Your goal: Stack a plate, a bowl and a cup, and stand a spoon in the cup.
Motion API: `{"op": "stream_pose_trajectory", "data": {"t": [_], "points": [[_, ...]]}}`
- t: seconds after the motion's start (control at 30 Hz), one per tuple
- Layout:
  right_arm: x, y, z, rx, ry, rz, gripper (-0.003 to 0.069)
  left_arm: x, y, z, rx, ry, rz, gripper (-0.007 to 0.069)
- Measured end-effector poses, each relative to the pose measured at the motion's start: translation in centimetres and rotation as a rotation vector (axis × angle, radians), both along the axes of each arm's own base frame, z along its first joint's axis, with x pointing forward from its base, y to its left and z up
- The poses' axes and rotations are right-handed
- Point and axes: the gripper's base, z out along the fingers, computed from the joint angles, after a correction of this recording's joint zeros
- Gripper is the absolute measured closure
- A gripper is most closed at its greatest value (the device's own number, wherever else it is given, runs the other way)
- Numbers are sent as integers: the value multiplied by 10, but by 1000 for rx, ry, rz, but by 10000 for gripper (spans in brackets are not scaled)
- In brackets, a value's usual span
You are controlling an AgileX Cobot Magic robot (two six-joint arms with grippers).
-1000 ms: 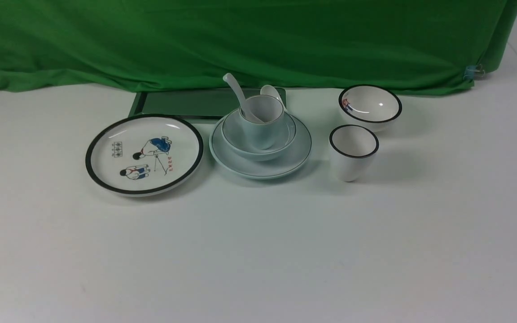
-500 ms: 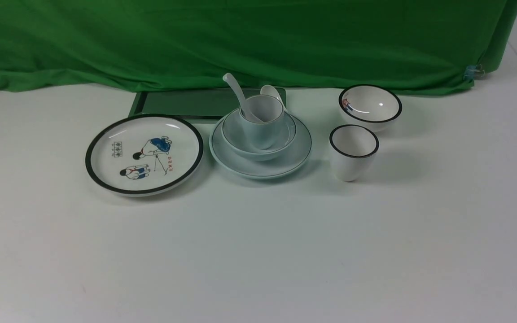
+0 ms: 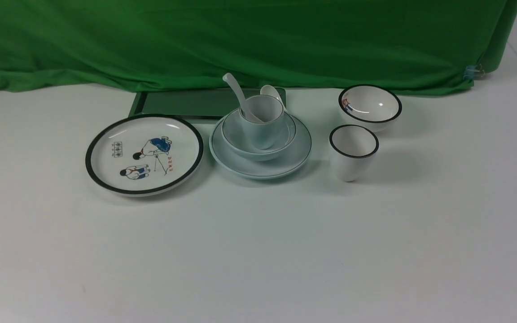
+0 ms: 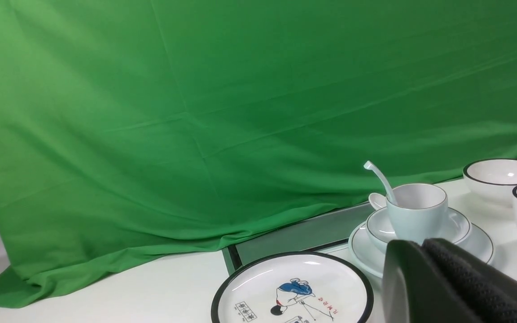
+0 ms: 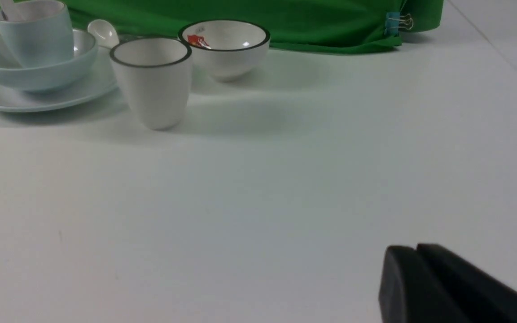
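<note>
Crockery sits stacked mid-table: the plate (image 3: 260,165) carries the bowl (image 3: 258,150), the cup (image 3: 262,123) stands in the bowl, and the spoon (image 3: 239,96) leans in the cup, handle up. The left gripper (image 4: 424,251) is pressed together, holding nothing. The right gripper (image 5: 413,255) also appears together and empty, low over bare table, well apart from the stack.

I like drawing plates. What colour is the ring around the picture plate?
Black, a thick ring around the picture plate, which is white inside. The front view shows it best.
</note>
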Motion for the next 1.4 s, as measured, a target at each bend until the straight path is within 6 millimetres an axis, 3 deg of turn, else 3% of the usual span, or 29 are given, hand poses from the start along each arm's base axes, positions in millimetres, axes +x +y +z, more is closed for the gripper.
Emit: {"op": "stream_pose_trajectory", "data": {"t": [0.2,0.4,0.5,0.73,1.4], "points": [[0,0,0,0,0,0,588,0,1,-5,-1,-6,8,653],[0,0,0,1,0,0,582,1,4,-35,-27,27,75,653],[0,0,0,1,0,0,576,3,7,-60,-50,64,126,653],[0,0,0,1,0,-1,566,2,13,-82,-49,281,234,653],[0,0,0,1,0,-1,515,1,13,-84,-97,301,242,653]]}}
